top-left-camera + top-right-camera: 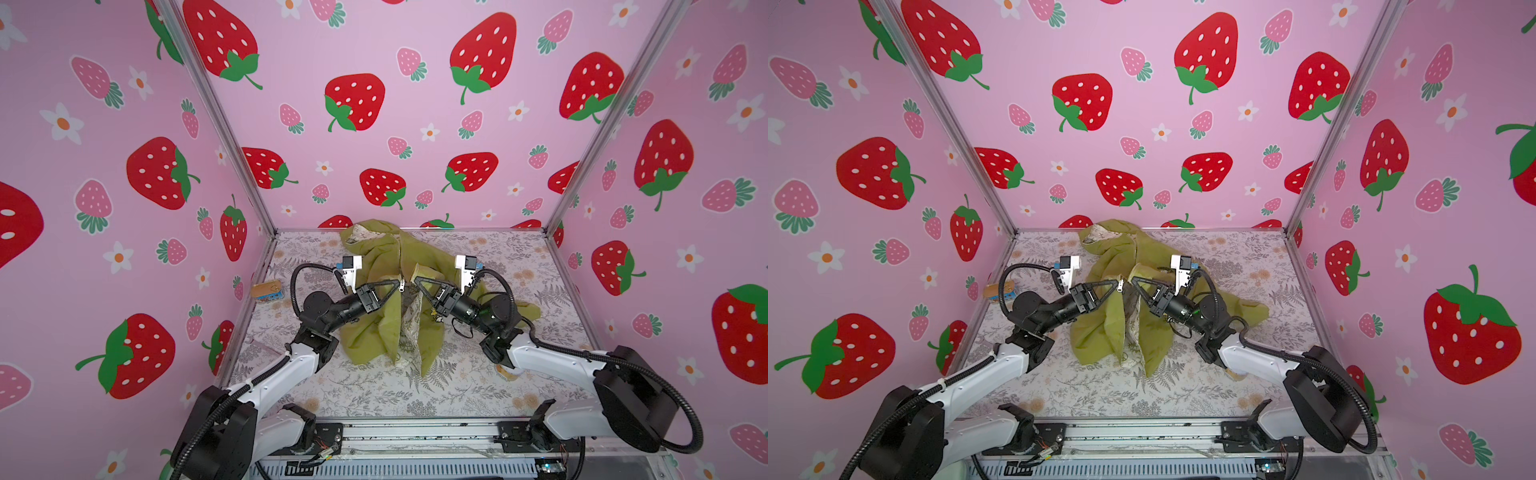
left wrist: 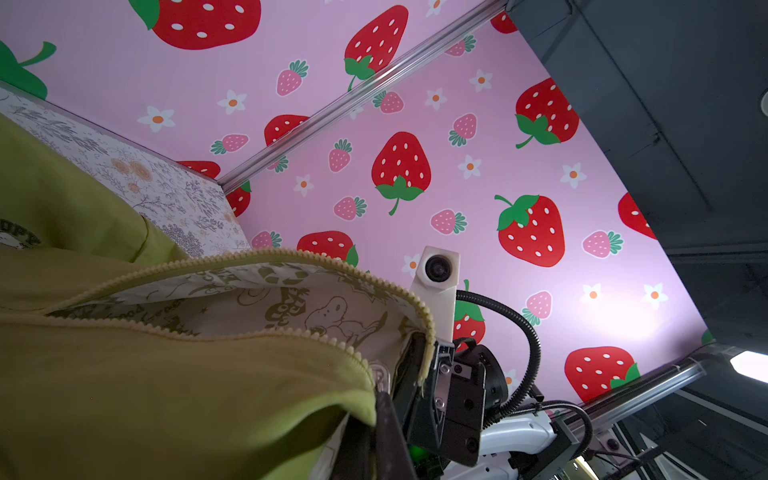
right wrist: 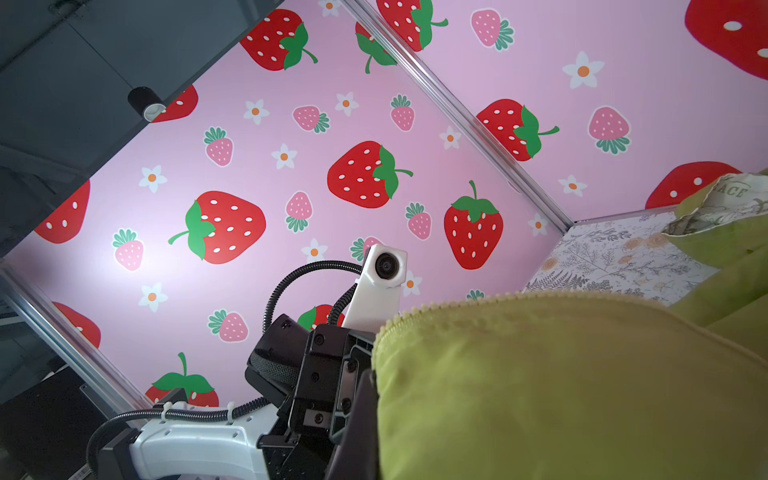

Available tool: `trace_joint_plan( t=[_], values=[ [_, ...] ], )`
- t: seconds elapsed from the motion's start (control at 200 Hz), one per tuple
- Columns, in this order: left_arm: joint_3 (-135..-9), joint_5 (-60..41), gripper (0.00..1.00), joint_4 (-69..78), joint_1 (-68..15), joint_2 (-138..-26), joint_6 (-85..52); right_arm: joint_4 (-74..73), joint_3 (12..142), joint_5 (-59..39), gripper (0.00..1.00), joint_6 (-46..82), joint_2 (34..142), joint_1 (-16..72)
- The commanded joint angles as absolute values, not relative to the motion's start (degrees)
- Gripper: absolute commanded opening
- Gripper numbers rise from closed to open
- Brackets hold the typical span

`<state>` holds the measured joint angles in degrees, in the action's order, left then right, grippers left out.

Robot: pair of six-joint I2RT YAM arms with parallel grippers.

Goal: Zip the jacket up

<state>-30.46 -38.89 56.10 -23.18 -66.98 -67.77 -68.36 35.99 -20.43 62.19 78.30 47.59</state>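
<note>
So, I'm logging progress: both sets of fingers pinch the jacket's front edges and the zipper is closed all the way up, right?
Not quite. The left fingers and right fingers do pinch the jacket's front edges, but the zipper is open: in the left wrist view its toothed edges stand apart with the pale lining showing between them.

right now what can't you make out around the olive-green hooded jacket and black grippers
- Left gripper tips: left wrist view, olive-green hooded jacket covers them.
- Right gripper tips: right wrist view, same fabric.
- Small tan-and-blue object: both top views, too small.
- Pale object: right forearm hides it.
</note>
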Motion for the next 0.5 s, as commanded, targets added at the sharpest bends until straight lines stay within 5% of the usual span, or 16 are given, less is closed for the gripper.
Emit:
trace_joint_plan(
  t=[0.0,0.495],
  values=[
    [-31.5,-38.8,0.0,61.8,-23.0,-67.1,-71.3,-71.2,37.3,-18.8,0.0,64.8,77.4,47.5],
    [-29.4,-40.0,0.0,65.2,-23.1,-67.5,-76.0,-63.1,38.4,-12.7,0.0,70.5,75.4,49.5]
  ],
)
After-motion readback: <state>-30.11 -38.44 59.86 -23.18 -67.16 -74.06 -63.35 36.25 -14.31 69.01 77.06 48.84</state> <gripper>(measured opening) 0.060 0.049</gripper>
